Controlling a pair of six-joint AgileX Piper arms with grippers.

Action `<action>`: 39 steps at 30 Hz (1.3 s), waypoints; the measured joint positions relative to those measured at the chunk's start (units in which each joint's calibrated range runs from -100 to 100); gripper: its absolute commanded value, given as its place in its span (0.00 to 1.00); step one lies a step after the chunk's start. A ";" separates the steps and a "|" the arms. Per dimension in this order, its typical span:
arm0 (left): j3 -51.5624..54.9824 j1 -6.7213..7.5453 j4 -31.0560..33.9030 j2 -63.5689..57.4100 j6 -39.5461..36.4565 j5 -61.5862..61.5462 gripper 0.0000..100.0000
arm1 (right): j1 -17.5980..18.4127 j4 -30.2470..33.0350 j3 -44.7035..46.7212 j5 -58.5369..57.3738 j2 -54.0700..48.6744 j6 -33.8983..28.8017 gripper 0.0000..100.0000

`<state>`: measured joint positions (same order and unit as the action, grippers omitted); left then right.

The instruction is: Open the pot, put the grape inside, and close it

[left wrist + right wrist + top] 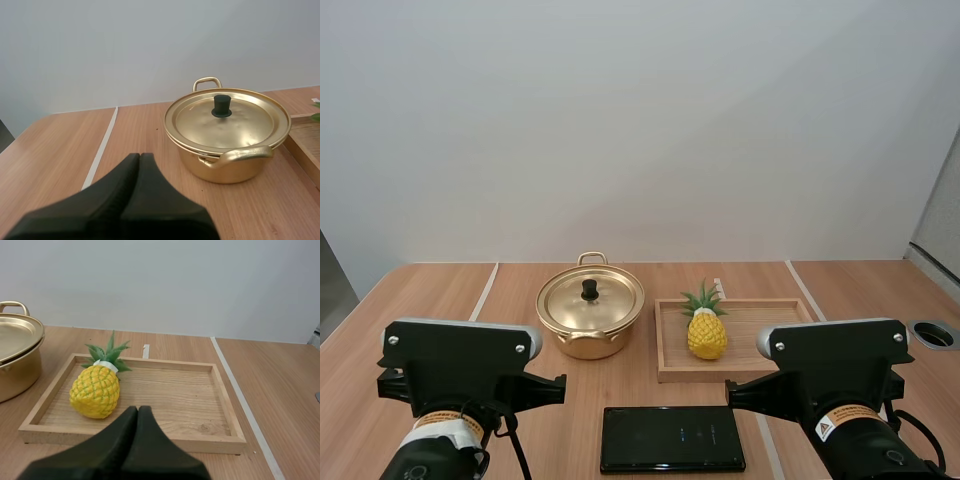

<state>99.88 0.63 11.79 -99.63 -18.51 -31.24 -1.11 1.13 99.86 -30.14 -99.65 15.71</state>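
A gold pot (590,318) stands mid-table with its lid (227,118) on; the lid has a black knob (221,105). To its right a wooden tray (775,322) holds a yellow toy pineapple (706,331) with green leaves, not grapes. My left gripper (139,156) is shut on nothing, short of the pot and to its left. The right gripper (138,409) is shut too, at the near rim of the tray (200,395), close to the pineapple (95,389). Both arm bases sit at the near edge in the high view.
A black phone-like slab (672,438) lies flat on the table in front of the tray, between the two arms. White tape lines (484,291) run across the wooden tabletop. A round hole (933,334) is set in the table at the far right.
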 measured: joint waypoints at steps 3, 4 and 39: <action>0.00 0.00 0.00 0.00 0.00 0.00 0.00 | 0.00 0.00 0.00 0.00 0.00 0.00 0.00; 0.00 0.00 0.00 0.00 0.00 0.00 0.00 | 0.00 0.00 0.00 0.00 0.00 0.00 0.00; 0.00 0.00 0.00 0.00 0.00 0.00 0.00 | 0.00 -0.21 0.00 -0.66 0.00 0.00 0.00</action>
<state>99.88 0.63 11.79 -99.63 -18.51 -31.24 -1.11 0.92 99.86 -30.81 -99.65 15.71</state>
